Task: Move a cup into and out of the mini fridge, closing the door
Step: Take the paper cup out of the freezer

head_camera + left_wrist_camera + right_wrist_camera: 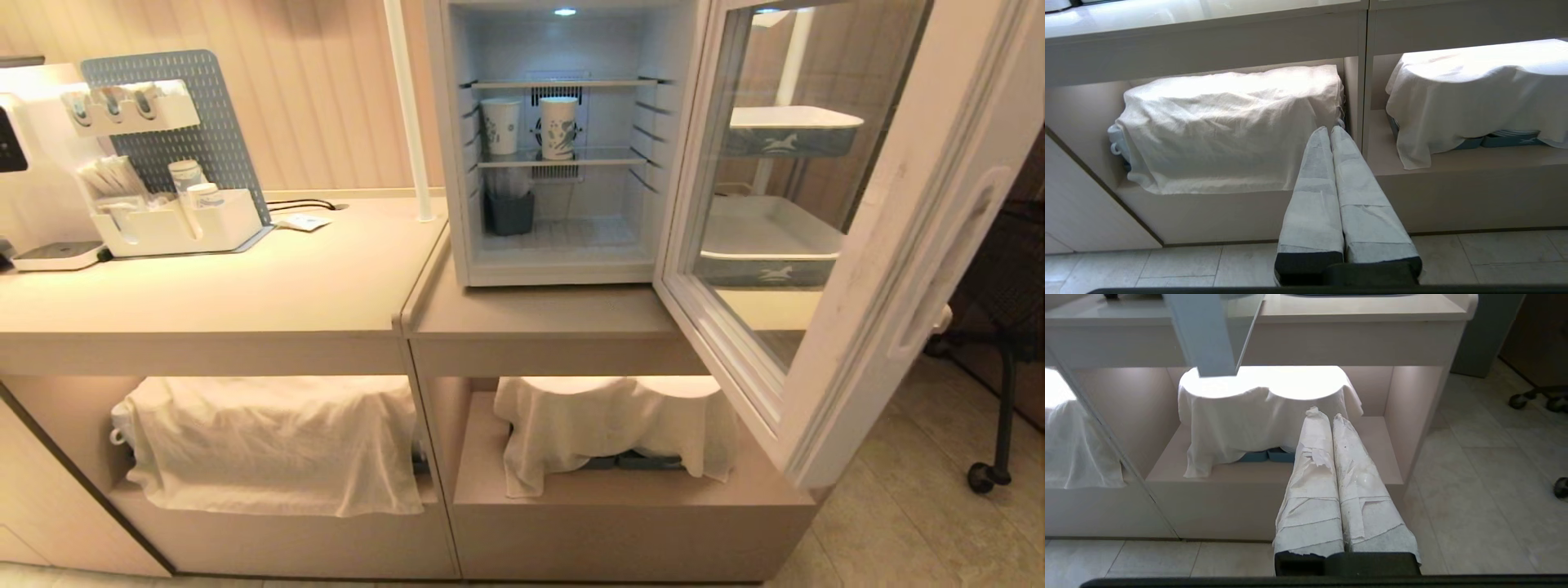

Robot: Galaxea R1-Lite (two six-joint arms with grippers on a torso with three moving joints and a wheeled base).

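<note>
Head view: small white paper cup with blue swirl print point(558, 126) sits on the boxy white mini fridge's point(457, 163) middle shelf, white-framed glass door point(865, 269) wide open, left gripper point(1329, 130) and right gripper point(1323, 414) pinched empty down low, so reaching risks clipping the door or plainer neighbour cup point(500, 125).

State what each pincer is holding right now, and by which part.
Nothing is held. The left pincer and right pincer are both shut and empty, low before the counter's shelves; the cup stands inside the fridge.
</note>
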